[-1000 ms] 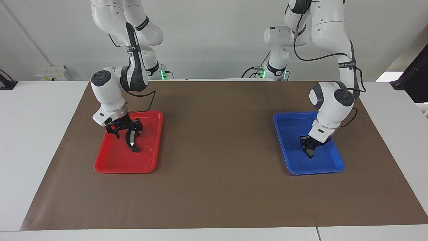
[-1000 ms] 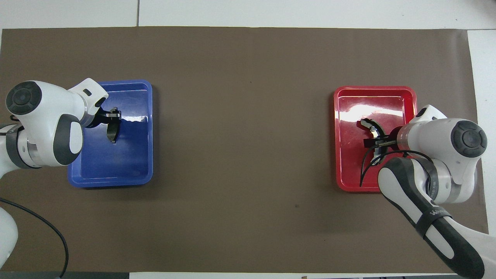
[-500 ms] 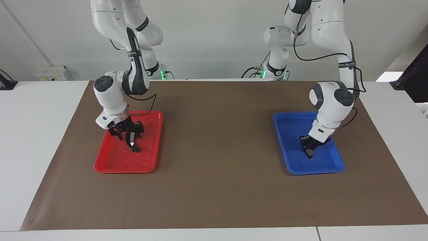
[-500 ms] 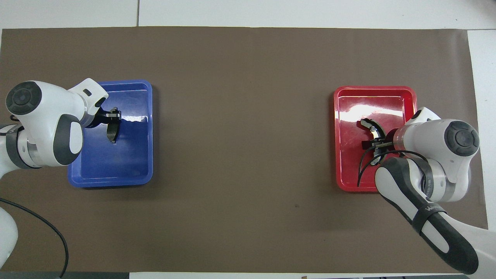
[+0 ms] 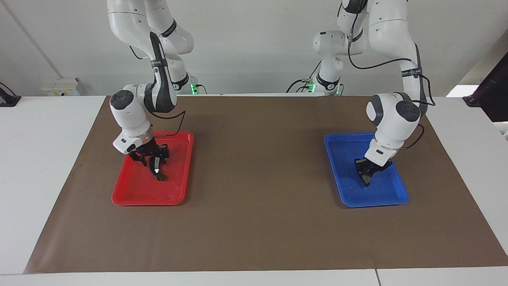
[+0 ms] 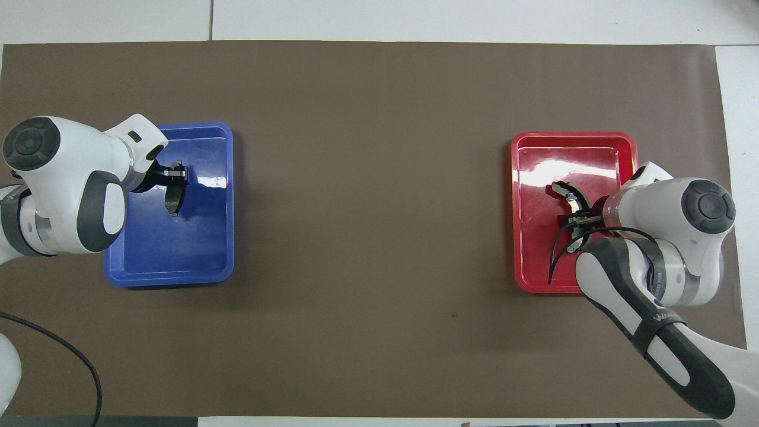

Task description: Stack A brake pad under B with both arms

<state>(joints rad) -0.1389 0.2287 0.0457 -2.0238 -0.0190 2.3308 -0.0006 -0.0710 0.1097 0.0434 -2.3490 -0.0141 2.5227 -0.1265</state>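
Note:
A brake pad (image 5: 367, 180), short and dark grey, hangs on edge in my left gripper (image 5: 366, 174) just above the floor of the blue tray (image 5: 337, 178). In the overhead view A brake pad (image 6: 172, 201) shows as a short arc below the left gripper (image 6: 174, 184). B (image 5: 158, 173), the longer curved black pad with a shiny spot, stands tilted in the red tray (image 5: 139, 196). My right gripper (image 5: 154, 161) is closing around B's upper part, and its lower end looks down at the tray floor. B (image 6: 568, 196) and the right gripper (image 6: 577, 220) also show from overhead.
A brown mat (image 5: 258, 178) covers the table between the two trays. The blue tray (image 6: 178, 276) lies toward the left arm's end and the red tray (image 6: 533, 267) toward the right arm's end. White table shows around the mat.
My left gripper has risen a little with A brake pad in it. My right arm's gripper has begun to close over the red tray, while B has barely moved.

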